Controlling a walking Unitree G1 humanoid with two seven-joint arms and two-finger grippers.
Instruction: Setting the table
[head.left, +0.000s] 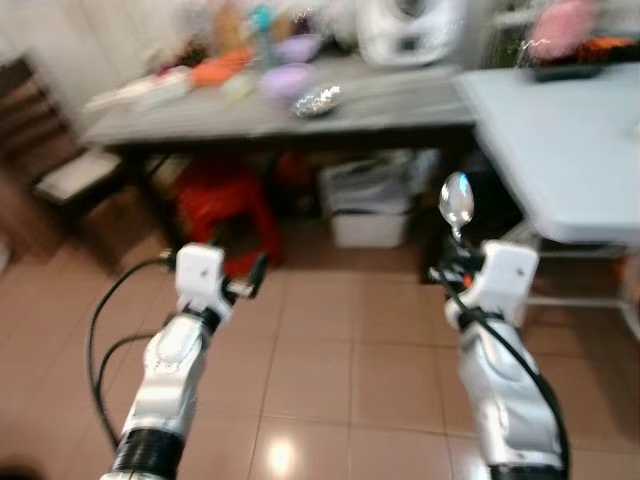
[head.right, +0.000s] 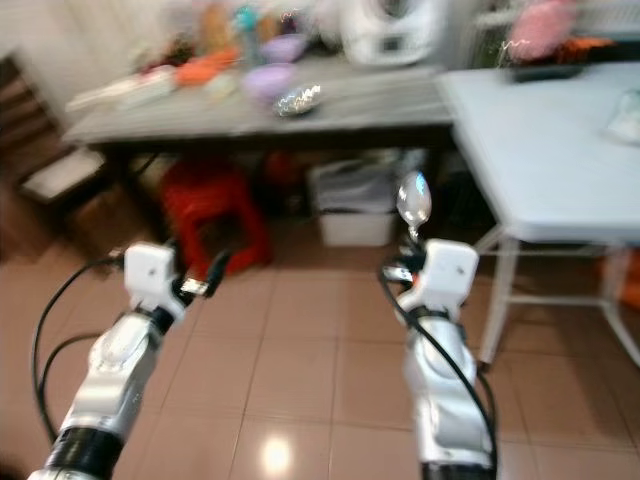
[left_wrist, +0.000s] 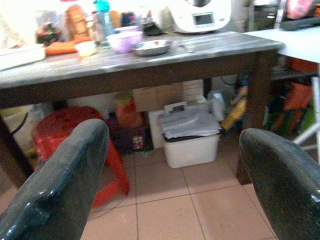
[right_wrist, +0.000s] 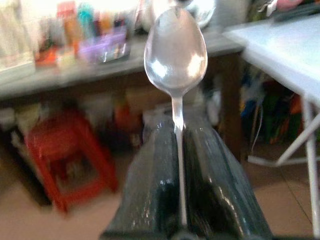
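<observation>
Here, the right gripper (right_wrist: 179, 165) pinches a spoon (right_wrist: 175, 50) by its handle, bowl upright, above the tiled floor (head.left: 330, 370). The left gripper (left_wrist: 175, 165), spread wide, carries nothing. Ahead stand a cluttered grey table (head.left: 400, 105) and a white table (head.left: 560, 150). The carrying step appears underway; next comes approaching a table and laying the spoon flat.

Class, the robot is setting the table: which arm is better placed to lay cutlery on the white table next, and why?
Probably right. The right gripper is shut on a spoon, bowl up, and the white table is on its side. The left gripper is open with nothing between its fingers.
</observation>
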